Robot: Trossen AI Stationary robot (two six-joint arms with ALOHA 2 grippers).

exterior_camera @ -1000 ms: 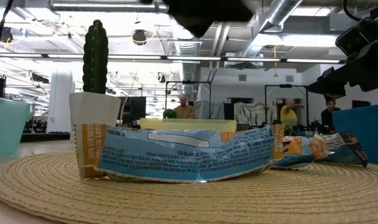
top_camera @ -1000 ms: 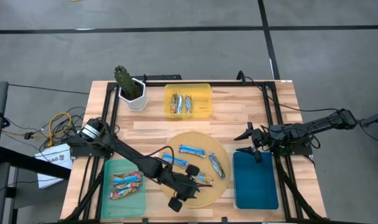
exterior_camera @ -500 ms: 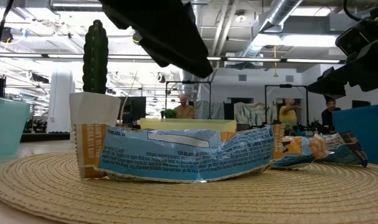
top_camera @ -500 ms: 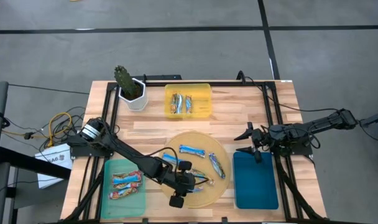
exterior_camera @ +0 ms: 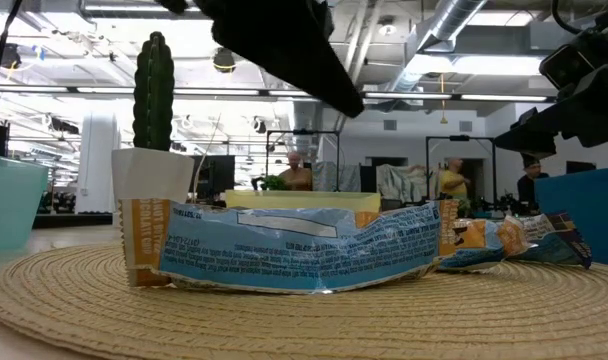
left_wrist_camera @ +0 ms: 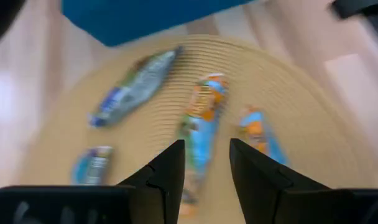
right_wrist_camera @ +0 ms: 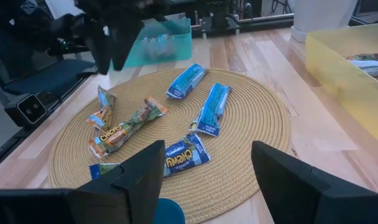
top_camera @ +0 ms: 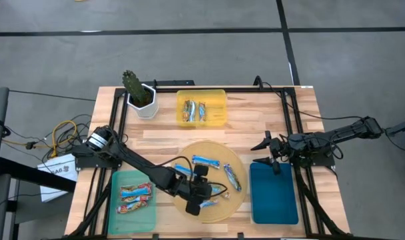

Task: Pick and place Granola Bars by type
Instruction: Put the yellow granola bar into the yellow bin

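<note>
Granola bars partly sorted: three in the yellow tray, about four mostly red and blue ones in the green tray, none yet in the blue tray. About five bars left on the round woven mat (mixed wrappers). Left gripper poised above the mat's bars, jaws partly apart, holding nothing, lined up over a blue-and-orange bar. Right gripper waiting beside the blue tray, jaws wide, empty. Compared with a second earlier: left gripper shifted from the mat's near edge inward over the bars.
</note>
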